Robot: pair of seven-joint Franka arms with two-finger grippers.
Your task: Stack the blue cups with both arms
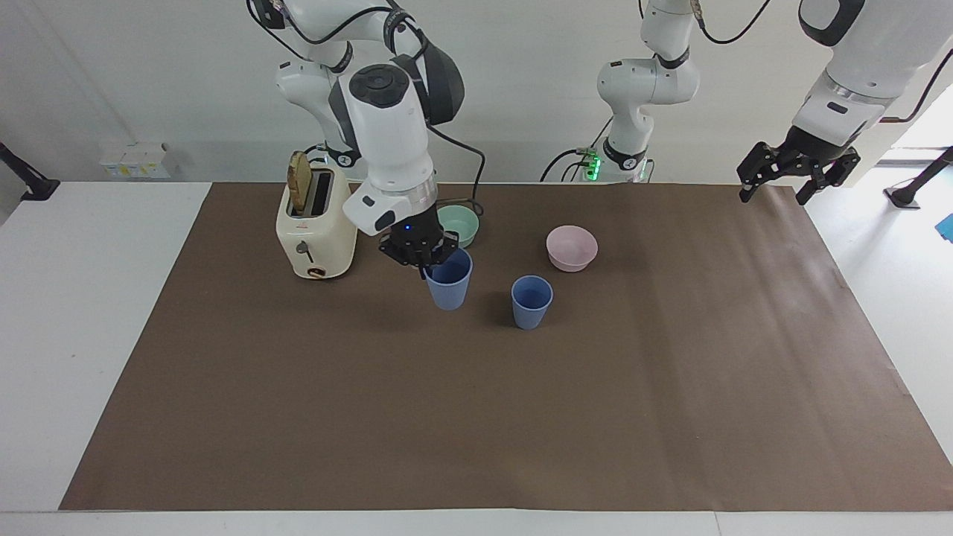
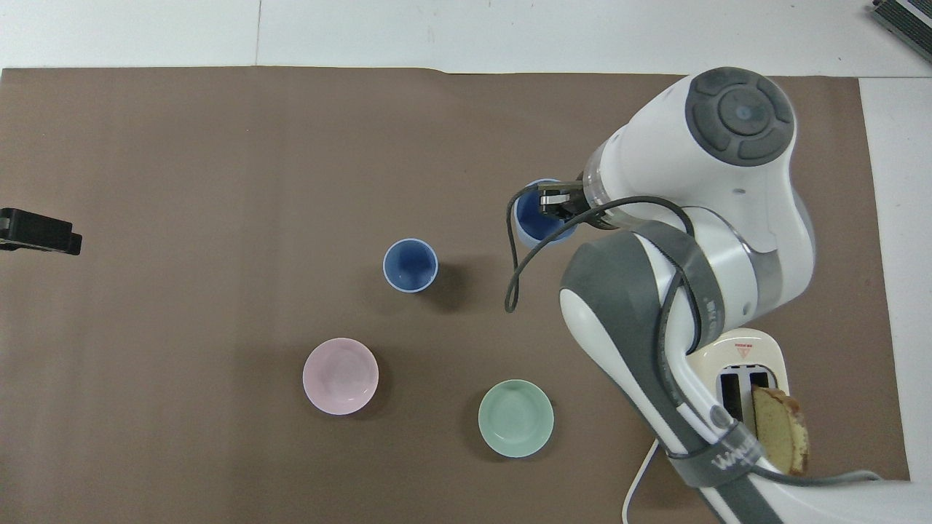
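One blue cup [image 1: 531, 301] [image 2: 411, 265] stands upright on the brown mat near the middle. The second blue cup [image 1: 449, 283] [image 2: 534, 225] hangs well above the mat, upright, beside the standing one toward the right arm's end. My right gripper [image 1: 429, 263] [image 2: 555, 207] is shut on its rim, one finger inside the cup. My left gripper [image 1: 782, 186] [image 2: 40, 231] hangs open in the air over the left arm's end of the mat, holding nothing.
A cream toaster [image 1: 315, 227] [image 2: 739, 364] with a bread slice in it stands at the right arm's end. A mint-green bowl [image 1: 465, 221] [image 2: 515, 418] and a pale pink bowl [image 1: 571, 247] [image 2: 340, 375] sit nearer to the robots than the cups.
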